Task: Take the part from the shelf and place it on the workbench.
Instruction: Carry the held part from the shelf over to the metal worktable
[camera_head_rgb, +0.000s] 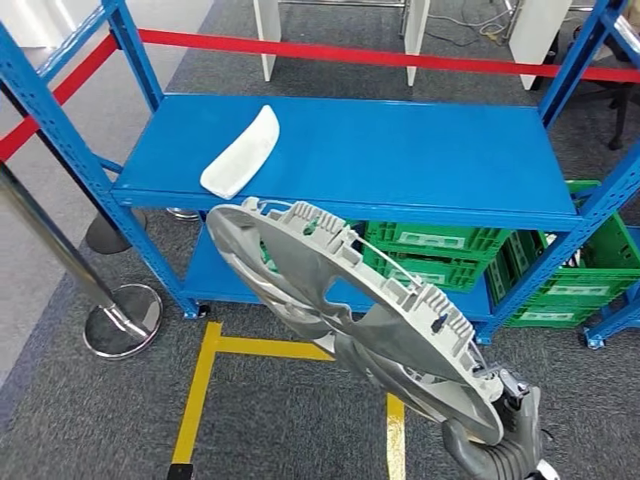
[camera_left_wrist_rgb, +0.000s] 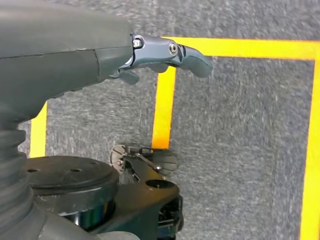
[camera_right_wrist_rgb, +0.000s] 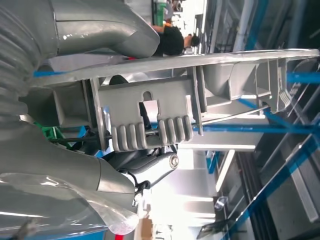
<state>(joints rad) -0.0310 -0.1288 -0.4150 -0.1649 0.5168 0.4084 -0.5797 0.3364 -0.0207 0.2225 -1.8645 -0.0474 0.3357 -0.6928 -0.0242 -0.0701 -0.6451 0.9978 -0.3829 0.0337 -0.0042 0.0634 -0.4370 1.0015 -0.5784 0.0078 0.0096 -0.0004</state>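
- Carrying is the step in hand, by my judgement: the right robot hand (camera_head_rgb: 502, 440), at the lower right of the head view, grasps the part (camera_head_rgb: 355, 310) by its rim, clear of the blue shelf (camera_head_rgb: 392, 150).
- Keeping the grip firm matters, since the part overhangs far from the hold and could tip or swing.
- The part is a grey, round, ribbed plastic cover, held tilted at the frame's centre.
- The left robot hand (camera_left_wrist_rgb: 170, 55) hangs released over the floor.
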